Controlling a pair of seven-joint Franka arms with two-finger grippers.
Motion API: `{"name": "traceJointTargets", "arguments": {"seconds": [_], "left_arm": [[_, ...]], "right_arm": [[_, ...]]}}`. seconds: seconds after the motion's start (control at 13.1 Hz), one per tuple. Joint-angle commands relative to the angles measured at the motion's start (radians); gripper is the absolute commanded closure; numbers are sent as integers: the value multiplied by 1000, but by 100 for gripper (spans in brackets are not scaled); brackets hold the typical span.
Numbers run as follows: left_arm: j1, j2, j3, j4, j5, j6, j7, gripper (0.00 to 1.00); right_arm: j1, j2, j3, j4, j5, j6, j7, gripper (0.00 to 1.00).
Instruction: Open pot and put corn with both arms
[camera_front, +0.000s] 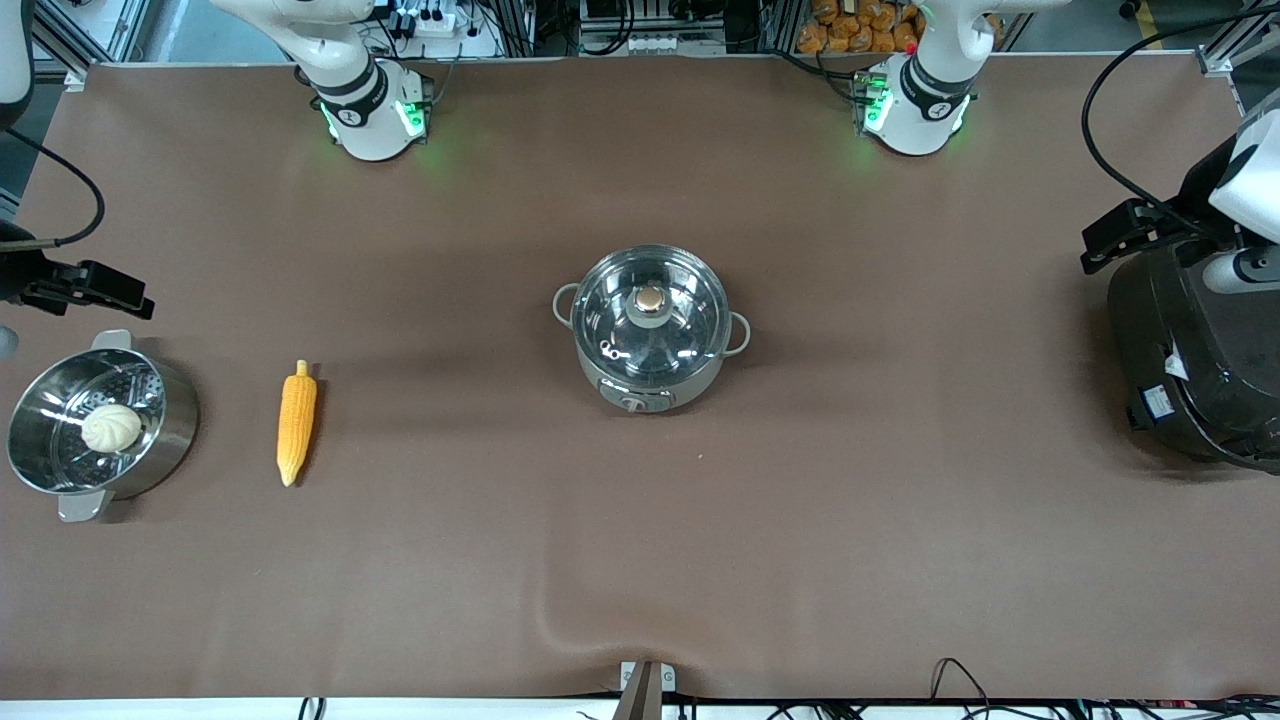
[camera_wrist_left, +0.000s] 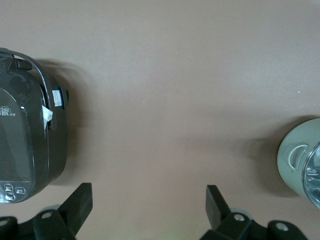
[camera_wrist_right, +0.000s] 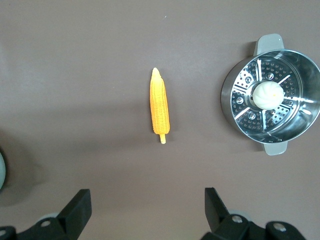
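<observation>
- The pot (camera_front: 651, 331) sat mid-table with its glass lid (camera_front: 652, 312) on and the lid's knob (camera_front: 650, 299) dead centre; its dial faced the front camera. Nothing had been opened.
- The corn (camera_front: 296, 421) lay flat on the brown table (camera_front: 640, 560) toward the right arm's end, well apart from the pot, its pointed tip nearer the front camera than its stubby end.
- Beside the corn stood a steamer pot (camera_front: 100, 425) holding a white bun (camera_front: 111, 428), a bystander in this job.
- The left gripper (camera_wrist_left: 149, 207) hung high over bare cloth between the pot and a big black cooker (camera_front: 1190, 360), fingers spread wide and holding nothing; its wrist view caught the cooker and only the pot's edge.
- The right gripper (camera_wrist_right: 148, 210) hovered empty over the table near the corn, fingers likewise wide apart, the cob clear in its wrist view.
- The opening step looked to be the lid, and likely the left arm's: it needed to come over the knob, drop straight down and pinch squarely, because a skewed bite on a small round knob could slip.
- The lift probably wanted to be vertical before swinging aside, so the rim would not drag the pot.
- For the corn, a grasp across the thick middle, fingers crosswise to the cob, seemed safest against rolling.
- How tightly the lid sat was hard to judge from here.
</observation>
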Motion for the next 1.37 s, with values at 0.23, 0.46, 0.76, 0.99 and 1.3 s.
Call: {"name": "traceJointTargets", "arguments": {"seconds": [0.23, 0.46, 0.76, 0.99, 1.3], "left_arm": [[-8, 10, -3, 19, 18, -14, 17, 0], [-6, 11, -3, 16, 20, -14, 19, 0], [-61, 39, -6, 16, 8, -14, 17, 0], [-144, 92, -6, 17, -50, 0, -48, 0], [-362, 180, -6, 16, -90, 84, -394, 0]], "right_arm": [[-9, -15, 11, 84, 16, -107, -4, 0], [-12, -10, 8, 69, 18, -91, -9, 0], [-9, -9, 7, -111, 41, 121, -9, 0], [-8, -16, 5, -330, 41, 343, -7, 0], [-9, 25, 5, -595, 37, 714, -10, 0]]}}
